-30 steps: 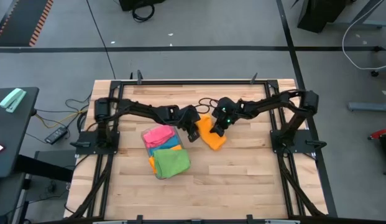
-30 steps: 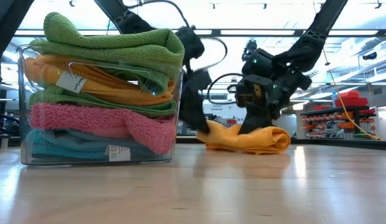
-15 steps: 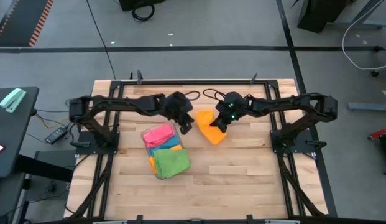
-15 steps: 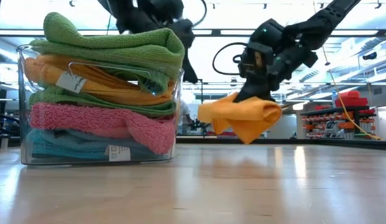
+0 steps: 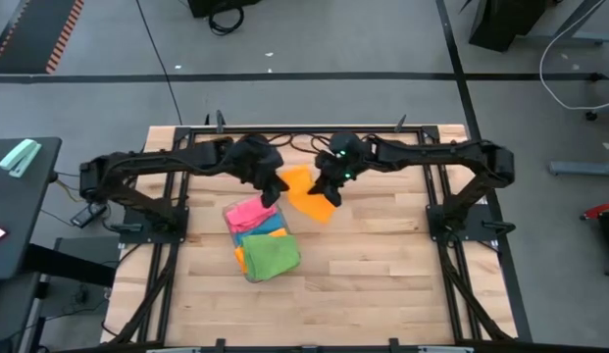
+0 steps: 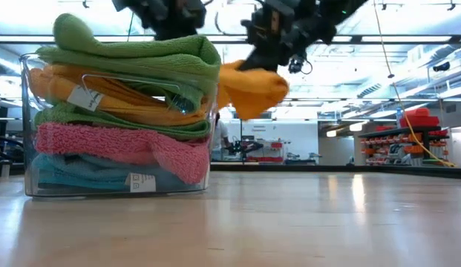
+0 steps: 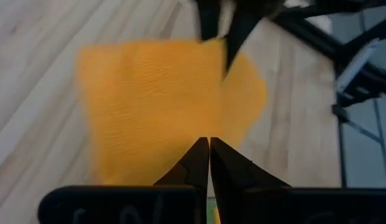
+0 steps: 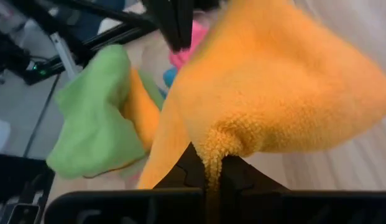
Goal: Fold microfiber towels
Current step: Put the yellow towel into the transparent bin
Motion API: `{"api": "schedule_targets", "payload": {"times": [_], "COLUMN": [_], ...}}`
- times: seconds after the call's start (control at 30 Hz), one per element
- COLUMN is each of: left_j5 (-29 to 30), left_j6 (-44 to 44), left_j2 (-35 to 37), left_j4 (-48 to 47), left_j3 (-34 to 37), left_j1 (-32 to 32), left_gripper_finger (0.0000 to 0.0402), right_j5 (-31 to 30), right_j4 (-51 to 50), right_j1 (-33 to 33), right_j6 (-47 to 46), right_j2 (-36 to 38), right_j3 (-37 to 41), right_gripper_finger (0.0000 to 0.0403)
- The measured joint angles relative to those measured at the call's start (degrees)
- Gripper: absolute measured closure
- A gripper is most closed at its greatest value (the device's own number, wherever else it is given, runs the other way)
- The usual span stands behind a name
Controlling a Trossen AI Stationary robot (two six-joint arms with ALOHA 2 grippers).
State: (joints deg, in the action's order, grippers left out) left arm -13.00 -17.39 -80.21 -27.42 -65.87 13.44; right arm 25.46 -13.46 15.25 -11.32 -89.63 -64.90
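Above the table, the right gripper's fingers pinch the orange towel (image 5: 305, 194), hanging slantwise.

The high view looks straight down on the whole table (image 5: 382, 284) from well above. The low view sits at table-top height, close against the tray (image 6: 208, 133), facing level into the room. Each wrist view looks forward past its own fingers, very near the orange towel (image 7: 161, 106). All four share that towel; in the high view it lies at 12 o'clock from table centre.
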Motion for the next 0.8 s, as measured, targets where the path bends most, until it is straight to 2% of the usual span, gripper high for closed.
{"api": "schedule_targets", "payload": {"times": [0.27,0.4,0.63,0.8], "left_j5": [-1.33,-3.91,-9.07,-11.73], "left_j6": [0.03,0.35,0.16,-0.30], "left_j2": [10.40,15.27,22.59,26.95], "left_j4": [-9.88,-13.13,-14.83,-14.61], "left_j3": [0.03,-0.02,-0.05,-0.06], "left_j1": [-0.78,-1.80,-2.26,-2.67], "left_gripper_finger": [0.0390,0.0389,0.0382,0.0393], "right_j5": [2.76,4.65,9.38,10.03], "right_j4": [-11.36,-15.89,-22.88,-28.66], "right_j1": [-1.28,-1.71,-2.16,-2.96], "right_j6": [10.94,14.64,21.47,26.25], "right_j2": [-8.82,-14.20,-22.96,-28.77], "right_j3": [-17.62,-26.13,-39.57,-48.86], "right_gripper_finger": [0.0390,0.0390,0.0390,0.0390]}}
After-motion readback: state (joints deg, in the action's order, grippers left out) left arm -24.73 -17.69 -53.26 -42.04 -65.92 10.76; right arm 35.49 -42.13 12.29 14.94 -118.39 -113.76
